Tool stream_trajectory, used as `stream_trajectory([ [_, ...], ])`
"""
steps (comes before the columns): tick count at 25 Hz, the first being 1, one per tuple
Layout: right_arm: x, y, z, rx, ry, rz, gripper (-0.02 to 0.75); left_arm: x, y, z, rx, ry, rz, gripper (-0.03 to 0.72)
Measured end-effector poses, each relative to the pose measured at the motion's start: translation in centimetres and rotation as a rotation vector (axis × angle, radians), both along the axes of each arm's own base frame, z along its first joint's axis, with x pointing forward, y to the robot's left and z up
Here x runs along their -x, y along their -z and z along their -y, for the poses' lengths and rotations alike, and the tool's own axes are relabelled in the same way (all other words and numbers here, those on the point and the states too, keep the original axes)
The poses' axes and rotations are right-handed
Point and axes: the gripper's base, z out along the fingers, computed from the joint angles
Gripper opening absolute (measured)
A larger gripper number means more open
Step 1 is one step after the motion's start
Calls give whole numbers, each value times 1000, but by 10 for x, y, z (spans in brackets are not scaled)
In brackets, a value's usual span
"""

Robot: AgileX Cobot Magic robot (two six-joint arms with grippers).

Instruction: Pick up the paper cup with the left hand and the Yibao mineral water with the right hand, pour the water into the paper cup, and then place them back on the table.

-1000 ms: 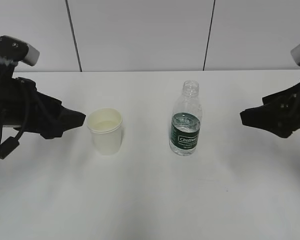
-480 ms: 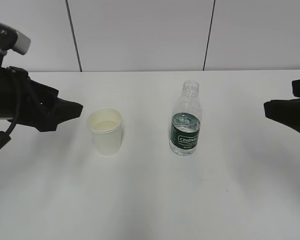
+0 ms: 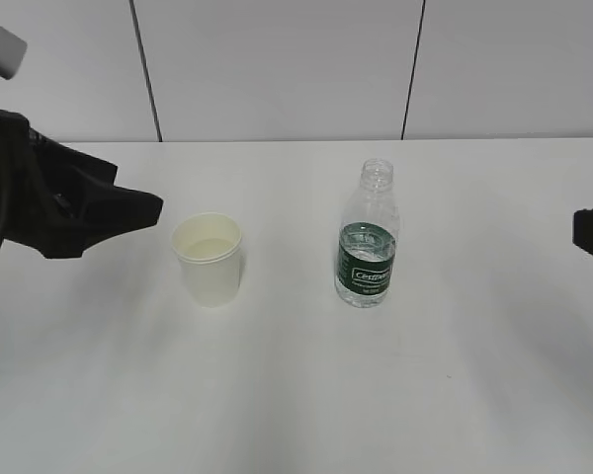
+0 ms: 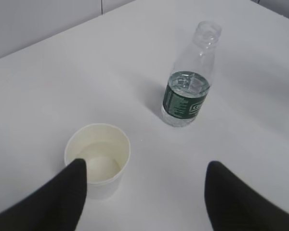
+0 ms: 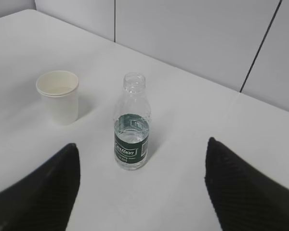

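paper cup (image 3: 208, 259) and capless bottle (image 3: 367, 237) upright on tabletop (image 3: 296, 395). left end effector (image 4: 144, 192) open beside cup, not touching; right end effector (image 5: 142, 187) open, mostly cut off past bottle.

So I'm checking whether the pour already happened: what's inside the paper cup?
The paper cup stands upright on the table. Its pale inside seems to hold a shallow layer of clear liquid, but that is hard to confirm. The left gripper finger covers part of the rim.

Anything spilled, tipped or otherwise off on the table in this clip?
Nothing stands out. The paper cup and the uncapped Yibao mineral water both stand upright and apart on the table, with no puddle visible. Both grippers are open and clear of them.
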Motion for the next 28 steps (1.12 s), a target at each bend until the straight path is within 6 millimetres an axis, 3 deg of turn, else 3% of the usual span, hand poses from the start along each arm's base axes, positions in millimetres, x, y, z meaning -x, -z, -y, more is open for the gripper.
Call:
stream_trajectory([
  [7, 30, 8, -3, -52, 24, 54, 594, 11, -16, -1, 25, 11, 52, 510],
  [17, 56, 3, -7, -97, 32, 152, 594, 15, -18, 1, 42, 47, 44, 510],
  [28, 55, 10, -1, -99, 102, 157, 594, 15, -18, 1, 42, 48, 44, 510],
])
